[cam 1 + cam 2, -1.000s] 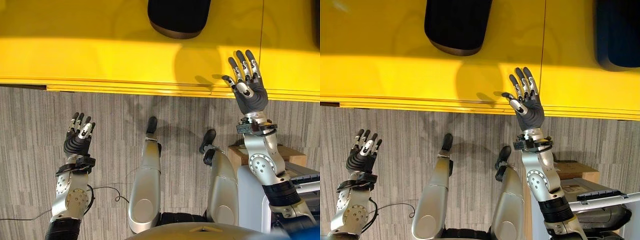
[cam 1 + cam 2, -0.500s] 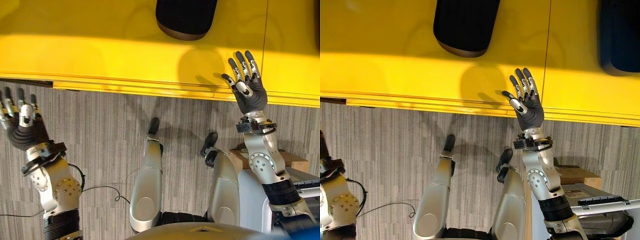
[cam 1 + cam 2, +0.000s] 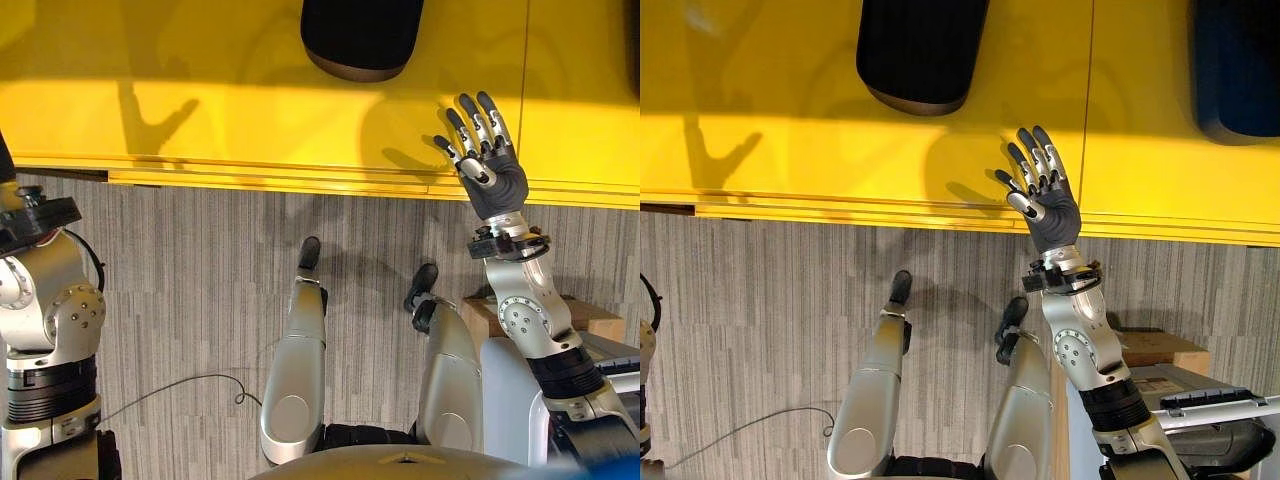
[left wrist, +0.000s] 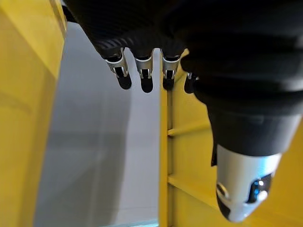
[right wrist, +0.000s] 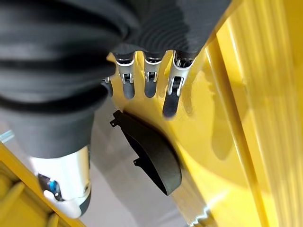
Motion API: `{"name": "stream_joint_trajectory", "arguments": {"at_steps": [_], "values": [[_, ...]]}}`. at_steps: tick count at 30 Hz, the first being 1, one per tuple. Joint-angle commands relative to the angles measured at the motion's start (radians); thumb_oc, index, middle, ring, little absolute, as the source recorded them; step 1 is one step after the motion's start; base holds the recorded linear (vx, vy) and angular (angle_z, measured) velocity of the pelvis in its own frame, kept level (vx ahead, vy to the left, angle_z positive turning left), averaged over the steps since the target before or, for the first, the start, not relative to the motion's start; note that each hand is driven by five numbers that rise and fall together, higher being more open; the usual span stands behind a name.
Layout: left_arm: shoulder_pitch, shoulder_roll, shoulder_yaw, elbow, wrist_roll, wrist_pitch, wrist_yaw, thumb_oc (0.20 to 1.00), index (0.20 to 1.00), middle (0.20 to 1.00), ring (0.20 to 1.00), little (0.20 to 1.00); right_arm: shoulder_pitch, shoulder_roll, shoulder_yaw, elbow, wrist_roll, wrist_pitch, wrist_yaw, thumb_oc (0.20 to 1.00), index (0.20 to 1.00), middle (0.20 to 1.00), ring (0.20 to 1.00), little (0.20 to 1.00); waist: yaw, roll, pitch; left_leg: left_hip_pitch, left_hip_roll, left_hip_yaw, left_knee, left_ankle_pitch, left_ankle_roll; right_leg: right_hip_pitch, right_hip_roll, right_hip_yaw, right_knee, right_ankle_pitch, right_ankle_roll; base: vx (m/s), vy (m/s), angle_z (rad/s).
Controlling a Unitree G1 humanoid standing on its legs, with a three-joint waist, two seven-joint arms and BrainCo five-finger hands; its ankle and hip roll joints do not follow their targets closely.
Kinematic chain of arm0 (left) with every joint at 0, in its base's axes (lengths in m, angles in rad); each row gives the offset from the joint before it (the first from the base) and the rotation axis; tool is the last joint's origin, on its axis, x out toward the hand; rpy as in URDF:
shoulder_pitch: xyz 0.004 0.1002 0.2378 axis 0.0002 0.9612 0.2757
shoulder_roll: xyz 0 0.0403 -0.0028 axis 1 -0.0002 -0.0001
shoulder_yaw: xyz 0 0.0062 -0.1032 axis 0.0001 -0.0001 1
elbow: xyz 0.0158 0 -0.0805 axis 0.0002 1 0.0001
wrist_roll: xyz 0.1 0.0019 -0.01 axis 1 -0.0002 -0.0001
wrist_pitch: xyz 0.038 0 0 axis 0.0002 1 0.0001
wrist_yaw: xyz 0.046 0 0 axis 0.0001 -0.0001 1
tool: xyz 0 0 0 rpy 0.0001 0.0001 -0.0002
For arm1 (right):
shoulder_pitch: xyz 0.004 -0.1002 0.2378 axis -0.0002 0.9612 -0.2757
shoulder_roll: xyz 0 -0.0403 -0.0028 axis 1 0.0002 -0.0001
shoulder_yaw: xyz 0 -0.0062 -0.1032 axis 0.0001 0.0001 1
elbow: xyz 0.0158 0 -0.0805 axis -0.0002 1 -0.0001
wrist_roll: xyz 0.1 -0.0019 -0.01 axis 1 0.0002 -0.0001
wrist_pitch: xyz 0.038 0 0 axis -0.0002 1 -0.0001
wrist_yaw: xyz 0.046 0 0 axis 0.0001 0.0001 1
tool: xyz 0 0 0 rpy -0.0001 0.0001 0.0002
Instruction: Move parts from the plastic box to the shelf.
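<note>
shelf (image 3: 200, 110) yellow; right hand (image 3: 490, 175) fingers (image 3: 470, 115) spread, empty; left hand (image 4: 142, 28) fingers straight.

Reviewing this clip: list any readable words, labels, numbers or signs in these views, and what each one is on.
None can be read.
Yellow shelf: plain surface, no print.
Black part on the shelf: no label seen.
Cardboard box at the robot's right: no markings legible.
Right robot hand, open above the shelf edge: no lettering seen.
Left robot hand: none either.
</note>
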Motion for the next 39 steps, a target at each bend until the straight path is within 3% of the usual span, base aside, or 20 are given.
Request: {"name": "stream_joint_trajectory", "arguments": {"at_steps": [1, 4, 9, 14, 17, 18, 30, 39], "values": [[-0.009, 0.006, 0.02, -0.043, 0.012, -0.035, -0.012, 1.0, 1.0, 1.0, 1.0, 1.0, 0.028, 0.017, 0.023, 0.063, 0.022, 0.028, 0.0, 1.0, 1.0, 1.0, 1.0, 1.0, -0.016, -0.004, -0.035, -0.004, -0.027, 0.095, 0.022, -0.036, 0.069, 0.112, 0.037, 0.0, 0.008, -0.038, 0.024, 0.0, 0.0, 0.0], [-0.064, 0.062, -0.019, -0.033, 0.062, -0.04, 0.028, 1.0, 1.0, 1.0, 1.0, 1.0, 0.023, 0.016, 0.039, 0.072, 0.027, 0.03, 0.0, 1.0, 1.0, 1.0, 1.0, 1.0, -0.026, -0.009, -0.037, -0.004, -0.026, 0.097, 0.02, -0.035, 0.069, 0.113, 0.038, 0.002, 0.005, -0.037, 0.024, 0.0, 0.0, 0.0], [-0.165, 0.062, -0.14, 0.033, 0.098, -0.008, 0.077, 1.0, 1.0, 1.0, 1.0, 1.0, 0.015, 0.02, 0.067, 0.079, 0.031, 0.04, -0.004, 1.0, 1.0, 1.0, 1.0, 1.0, -0.055, -0.024, -0.041, -0.002, -0.02, 0.106, 0.02, -0.034, 0.07, 0.108, 0.042, 0.01, 0.002, -0.031, 0.025, -0.01, 0.007, -0.01], [-0.202, 0.065, -0.174, 0.069, 0.149, 0.005, 0.123, 1.0, 1.0, 1.0, 1.0, 1.0, 0.018, 0.022, 0.07, 0.077, 0.035, 0.038, -0.014, 1.0, 1.0, 1.0, 1.0, 1.0, -0.066, -0.031, -0.04, -0.002, -0.019, 0.11, 0.019, -0.035, 0.071, 0.106, 0.045, 0.016, 0.001, -0.03, 0.025, 0.0, 0.004, -0.01], [-0.212, 0.053, -0.203, 0.114, 0.187, 0.032, 0.187, 1.0, 1.0, 1.0, 1.0, 1.0, 0.021, 0.026, 0.071, 0.077, 0.029, 0.035, -0.032, 1.0, 1.0, 1.0, 1.0, 1.0, -0.077, -0.034, -0.041, -0.004, -0.016, 0.113, 0.019, -0.034, 0.072, 0.105, 0.046, 0.017, 0.0, -0.028, 0.025, 0.0, 0.006, -0.05], [-0.212, 0.069, -0.2, 0.129, 0.262, 0.054, 0.234, 1.0, 1.0, 1.0, 1.0, 1.0, 0.026, 0.025, 0.067, 0.074, 0.024, 0.035, -0.044, 1.0, 1.0, 1.0, 1.0, 1.0, -0.08, -0.035, -0.041, -0.005, -0.016, 0.113, 0.021, -0.035, 0.072, 0.103, 0.045, 0.018, 0.0, -0.027, 0.025, 0.01, 0.006, -0.03], [-0.307, 0.029, -0.284, 0.233, 0.307, 0.108, 0.275, 1.0, 1.0, 1.0, 1.0, 1.0, 0.033, 0.018, 0.054, 0.068, 0.021, 0.036, -0.064, 1.0, 1.0, 1.0, 1.0, 1.0, -0.109, -0.045, -0.048, -0.013, -0.011, 0.121, 0.029, -0.038, 0.077, 0.094, 0.048, 0.023, 0.005, -0.026, 0.025, 0.0, 0.005, -0.01], [-0.489, -0.015, -0.464, 0.48, 0.277, 0.17, 0.28, 1.0, 1.0, 1.0, 1.0, 1.0, 0.008, -0.003, 0.084, 0.094, 0.04, 0.043, -0.08, 1.0, 1.0, 1.0, 1.0, 1.0, -0.14, -0.059, -0.058, -0.025, -0.006, 0.124, 0.043, -0.035, 0.078, 0.084, 0.054, 0.026, 0.009, -0.022, 0.024, 0.0, 0.015, -0.01]]}}
